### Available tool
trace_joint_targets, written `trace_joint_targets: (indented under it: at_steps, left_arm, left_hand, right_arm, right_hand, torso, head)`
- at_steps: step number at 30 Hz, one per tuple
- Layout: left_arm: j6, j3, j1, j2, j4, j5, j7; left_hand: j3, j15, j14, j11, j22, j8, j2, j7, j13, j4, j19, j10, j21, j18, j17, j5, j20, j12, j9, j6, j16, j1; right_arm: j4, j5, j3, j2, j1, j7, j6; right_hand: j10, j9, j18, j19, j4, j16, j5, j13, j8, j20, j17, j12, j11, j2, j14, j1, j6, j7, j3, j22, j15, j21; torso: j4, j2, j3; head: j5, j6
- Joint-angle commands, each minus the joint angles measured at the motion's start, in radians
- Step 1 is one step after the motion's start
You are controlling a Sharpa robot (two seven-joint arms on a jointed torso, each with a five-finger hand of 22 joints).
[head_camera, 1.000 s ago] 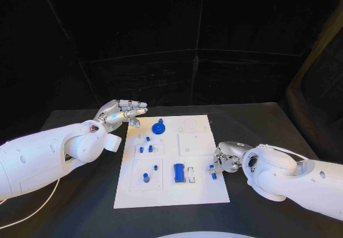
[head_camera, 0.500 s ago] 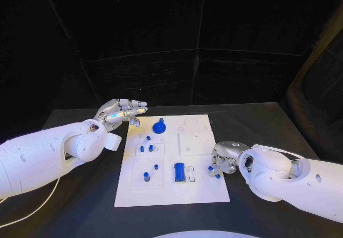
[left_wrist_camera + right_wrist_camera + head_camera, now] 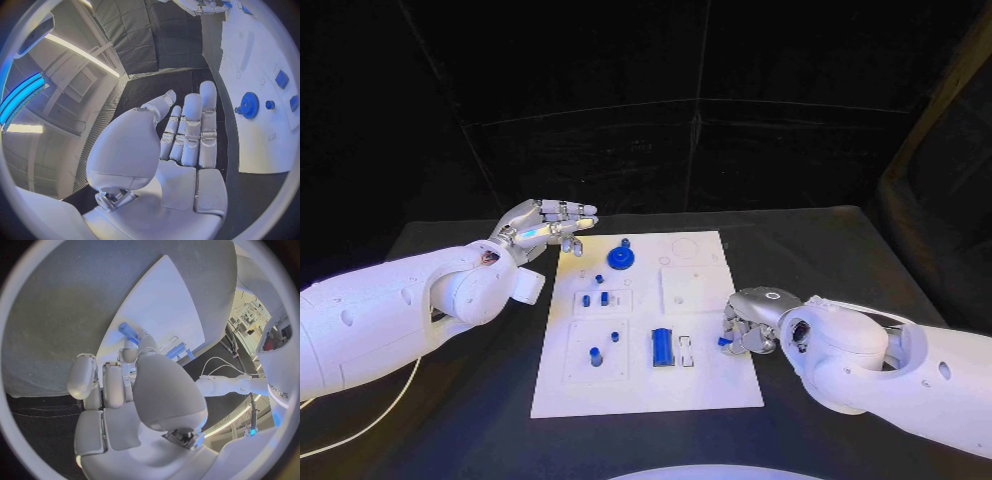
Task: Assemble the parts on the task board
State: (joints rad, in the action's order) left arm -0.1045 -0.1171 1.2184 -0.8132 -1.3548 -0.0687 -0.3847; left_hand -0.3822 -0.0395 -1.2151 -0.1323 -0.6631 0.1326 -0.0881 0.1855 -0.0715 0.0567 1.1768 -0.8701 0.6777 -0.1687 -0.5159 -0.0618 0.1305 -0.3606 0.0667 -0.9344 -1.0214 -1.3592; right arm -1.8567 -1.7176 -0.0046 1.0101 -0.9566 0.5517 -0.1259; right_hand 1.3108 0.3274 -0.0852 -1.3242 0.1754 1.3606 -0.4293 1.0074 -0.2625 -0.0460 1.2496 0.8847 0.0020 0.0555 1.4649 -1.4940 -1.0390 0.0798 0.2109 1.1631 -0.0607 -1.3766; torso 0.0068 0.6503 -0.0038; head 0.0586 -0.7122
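Looking down from the head view, the task board (image 3: 653,320) has several blue parts (image 3: 661,346) standing in it; the right hand (image 3: 750,325) at its edge pinches a small blue peg (image 3: 128,331), not yet seated

Left wrist view: the left hand (image 3: 181,145) hangs with fingers apart, holding nothing

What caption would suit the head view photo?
Right hand pinches a small blue part at the white task board's edge; left hand hovers open.

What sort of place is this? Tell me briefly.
Probably a robotics test lab or demo booth: a black table hung round with dark drapes, a white task board set with small blue parts, and strip lights overhead in the left wrist view.
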Motion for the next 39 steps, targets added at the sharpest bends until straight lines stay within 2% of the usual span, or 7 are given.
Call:
trace_joint_targets:
  at_steps: [1,10,13,20,25,32,39]
  left_arm:
    - [0.012,0.001,0.001,0.001,-0.001,0.003,-0.001]
    - [0.012,0.0,-0.001,0.003,0.001,0.003,-0.001]
    - [0.012,0.0,-0.001,0.004,0.001,0.003,-0.001]
    - [0.012,0.0,-0.001,0.004,0.0,0.003,-0.001]
    - [0.012,0.0,-0.001,0.004,0.0,0.003,-0.001]
    - [0.012,0.0,-0.001,0.004,-0.001,0.003,-0.001]
    - [0.012,0.0,-0.001,0.004,-0.002,0.003,0.0]
  left_hand:
    - [0.0,0.003,0.007,0.002,0.001,0.004,0.004,0.005,0.001,0.003,-0.006,0.008,-0.003,-0.015,0.001,-0.006,0.003,-0.003,0.0,-0.002,0.002,-0.003]
    - [0.0,0.003,0.007,0.002,0.001,0.004,0.004,0.005,0.001,0.003,-0.006,0.008,-0.003,-0.015,0.001,-0.006,0.003,-0.003,0.0,-0.002,0.002,-0.003]
    - [0.0,0.003,0.007,0.002,0.001,0.004,0.004,0.005,0.001,0.003,-0.006,0.008,-0.003,-0.015,0.001,-0.006,0.003,-0.003,0.0,-0.002,0.002,-0.003]
    - [0.0,0.003,0.007,0.002,0.001,0.004,0.004,0.005,0.001,0.003,-0.006,0.008,-0.003,-0.015,0.001,-0.006,0.003,-0.003,0.0,-0.002,0.002,-0.003]
    - [0.0,0.003,0.007,0.002,0.001,0.004,0.004,0.005,0.001,0.003,-0.006,0.008,-0.003,-0.015,0.001,-0.006,0.003,-0.003,0.0,-0.002,0.002,-0.003]
    - [0.0,0.003,0.007,0.002,0.001,0.004,0.004,0.005,0.001,0.003,-0.006,0.008,-0.003,-0.015,0.001,-0.006,0.003,-0.003,0.0,-0.002,0.002,-0.003]
    - [0.0,0.003,0.007,0.002,0.001,0.004,0.004,0.005,0.001,0.003,-0.006,0.008,-0.003,-0.015,0.001,-0.006,0.003,-0.003,0.0,-0.002,0.002,-0.003]
  right_arm:
    - [-0.007,0.092,-0.008,0.01,0.008,0.017,-0.043]
    - [-0.045,0.265,-0.008,0.035,0.008,-0.003,-0.18]
    - [-0.052,0.315,-0.007,0.038,0.008,-0.012,-0.207]
    - [-0.054,0.395,-0.007,0.027,0.007,-0.022,-0.224]
    - [-0.048,0.433,-0.007,0.009,0.007,-0.027,-0.239]
    - [-0.035,0.466,-0.007,-0.022,0.007,-0.026,-0.24]
    - [-0.021,0.472,-0.007,-0.044,0.007,-0.01,-0.233]
  right_hand:
    - [0.004,0.0,0.001,-0.006,0.008,0.005,-0.031,0.004,0.01,0.002,0.005,-0.003,-0.006,0.017,0.05,0.0,-0.002,-0.003,-0.01,0.004,-0.009,-0.002]
    - [0.01,-0.004,0.002,-0.011,0.025,0.011,-0.053,0.012,0.023,0.001,0.014,0.006,-0.004,0.008,0.052,0.009,-0.002,0.0,-0.02,0.012,-0.007,-0.006]
    - [0.011,-0.004,0.003,-0.012,0.03,0.013,-0.055,0.015,0.025,0.001,0.016,0.009,-0.003,0.006,0.052,0.013,-0.003,0.001,-0.021,0.013,-0.007,-0.007]
    - [0.013,-0.006,0.003,-0.013,0.039,0.014,-0.058,0.017,0.029,0.0,0.018,0.011,-0.003,0.002,0.053,0.021,-0.004,0.001,-0.023,0.015,-0.006,-0.008]
    - [0.023,-0.005,0.005,-0.02,0.059,0.021,-0.061,0.029,0.032,0.0,0.028,0.026,-0.004,-0.005,0.055,0.038,-0.016,-0.001,-0.025,0.026,-0.007,-0.014]
    - [0.036,-0.001,0.006,-0.024,0.093,0.028,-0.062,0.042,0.03,0.003,0.039,0.042,-0.01,-0.007,0.057,0.069,-0.041,-0.009,-0.027,0.033,-0.011,-0.018]
    - [0.043,0.004,0.007,-0.028,0.108,0.033,-0.065,0.048,0.027,0.006,0.047,0.048,-0.014,-0.006,0.058,0.084,-0.056,-0.015,-0.029,0.04,-0.014,-0.021]
  torso:
    - [-0.0009,-0.001,0.0005]
    - [-0.0008,-0.002,0.0007]
    - [-0.0009,-0.001,-0.0001]
    - [0.0,0.0,-0.001]
    - [0.0009,0.0,-0.001]
    - [0.0015,0.002,-0.0015]
    - [0.0016,0.002,-0.002]
  head:
    - [0.001,0.001]
    - [0.001,0.002]
    - [0.001,0.002]
    - [0.001,0.001]
    - [0.0,0.0]
    - [-0.001,-0.002]
    - [-0.002,-0.004]
